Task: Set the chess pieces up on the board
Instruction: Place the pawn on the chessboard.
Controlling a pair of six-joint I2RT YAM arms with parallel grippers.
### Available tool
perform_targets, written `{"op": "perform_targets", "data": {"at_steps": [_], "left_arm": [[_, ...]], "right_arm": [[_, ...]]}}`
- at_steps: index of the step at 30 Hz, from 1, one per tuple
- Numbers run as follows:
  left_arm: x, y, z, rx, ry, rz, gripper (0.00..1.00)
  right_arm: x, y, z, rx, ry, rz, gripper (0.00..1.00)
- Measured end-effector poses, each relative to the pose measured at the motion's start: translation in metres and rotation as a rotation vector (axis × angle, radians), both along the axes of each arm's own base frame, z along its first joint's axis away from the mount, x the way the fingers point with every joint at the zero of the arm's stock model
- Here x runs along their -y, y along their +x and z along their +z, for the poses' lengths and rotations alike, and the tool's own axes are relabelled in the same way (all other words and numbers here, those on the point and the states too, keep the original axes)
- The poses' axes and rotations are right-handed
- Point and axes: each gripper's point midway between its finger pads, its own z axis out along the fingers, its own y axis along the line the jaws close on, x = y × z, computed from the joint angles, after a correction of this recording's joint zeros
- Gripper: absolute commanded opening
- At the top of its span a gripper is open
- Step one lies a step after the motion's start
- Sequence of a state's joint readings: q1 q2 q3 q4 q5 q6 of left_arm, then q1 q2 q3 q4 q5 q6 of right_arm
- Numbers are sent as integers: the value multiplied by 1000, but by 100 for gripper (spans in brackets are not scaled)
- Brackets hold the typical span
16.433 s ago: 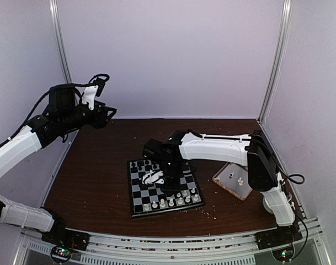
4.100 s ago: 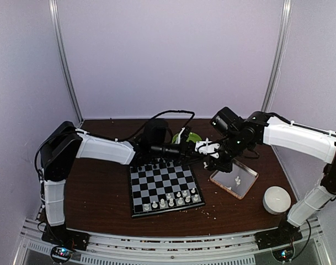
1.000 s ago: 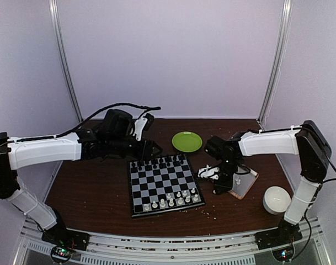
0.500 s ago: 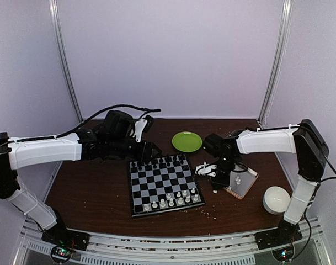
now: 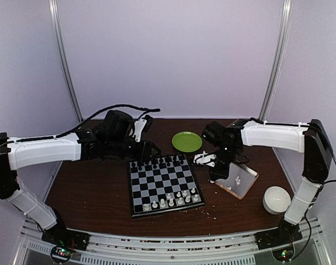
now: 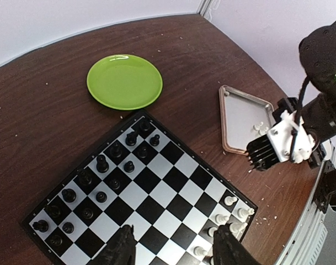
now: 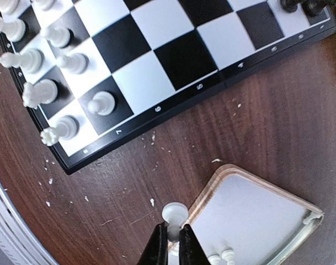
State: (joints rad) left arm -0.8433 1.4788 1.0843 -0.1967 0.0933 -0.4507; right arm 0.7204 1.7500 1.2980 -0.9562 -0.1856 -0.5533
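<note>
A: Step in hand?
B: Fetching, I judge; right pincer point(image 7: 171, 234) closed on a white chess piece point(image 7: 174, 212), base just past the tips; clear tray point(image 7: 278, 190) below it; left pincer point(image 6: 175, 234) gaping, empty.
A: Next?
B: Probably carry to the board point(image 7: 184, 58), up-left of the pincer; find a vacant square; lower upright.

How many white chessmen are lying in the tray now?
2 white chessmen, side by side in the tray. A third chessman is pinched in the right gripper; it may hide more.

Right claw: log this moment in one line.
right claw: shut on white piece | by tray | left claw: open over board
</note>
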Motion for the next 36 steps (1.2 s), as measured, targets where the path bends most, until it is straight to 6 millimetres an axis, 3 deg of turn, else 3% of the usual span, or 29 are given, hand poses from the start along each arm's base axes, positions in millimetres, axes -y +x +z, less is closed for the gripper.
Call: {"op": "perform_targets", "data": {"at_steps": [6, 10, 17, 23, 30, 36], "left_arm": [[-5, -1, 7, 15, -7, 10, 49], [-15, -3, 16, 40, -9, 37, 49], [-49, -11, 38, 109, -15, 121, 50], [-78, -17, 44, 144, -16, 190, 50], [-90, -19, 41, 152, -7, 221, 50], [-91, -19, 36, 145, 5, 222, 50]], "right_arm": [[-23, 9, 34, 58, 55, 27, 8], [-52, 14, 46, 76, 80, 71, 8], [-108, 17, 33, 42, 68, 152, 9], [-148, 16, 15, 18, 49, 207, 9], [-164, 11, 0, -4, 21, 230, 13], [-164, 11, 0, -6, 12, 228, 17]]}}
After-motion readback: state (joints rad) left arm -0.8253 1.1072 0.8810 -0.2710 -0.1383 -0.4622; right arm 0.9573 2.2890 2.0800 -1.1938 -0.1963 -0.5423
